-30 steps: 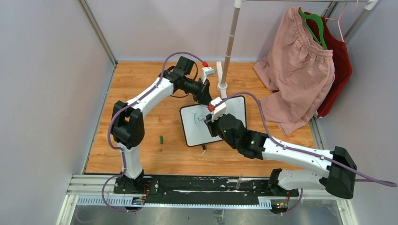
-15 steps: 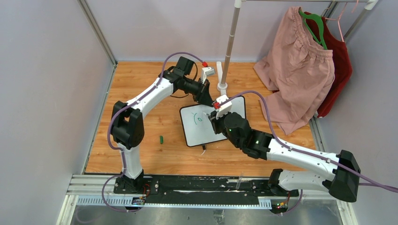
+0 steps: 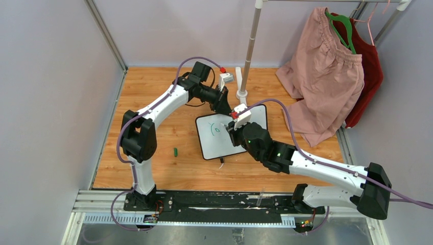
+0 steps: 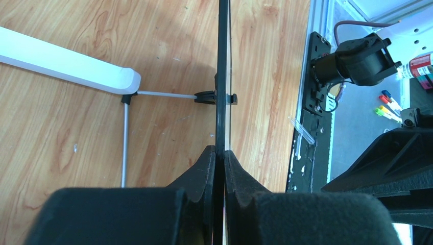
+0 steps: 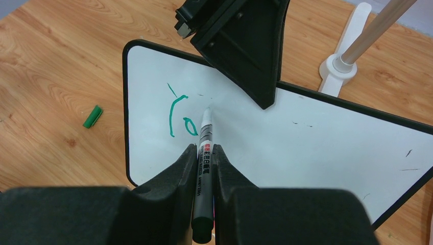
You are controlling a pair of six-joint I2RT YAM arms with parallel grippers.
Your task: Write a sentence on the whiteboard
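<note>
Wooden worktop (image 3: 152,85) carried the whiteboard (image 3: 212,145) near its middle in the top view. The left gripper (image 3: 223,108) sat at the board's far edge and the right gripper (image 3: 231,131) over its face. A green cap (image 3: 175,151) lay well to the left, clothes (image 3: 327,76) hung at the back right, and grey walls closed the sides.

From the left wrist, the jaws were pinched shut on the board's thin black rim, seen edge-on.

From the right wrist, the jaws clamped a marker (image 5: 206,138), its nib at the board just right of the sentence (image 5: 179,115), which was only its first green strokes. Light, even nib pressure and a firm left hold should keep the letters clean.
</note>
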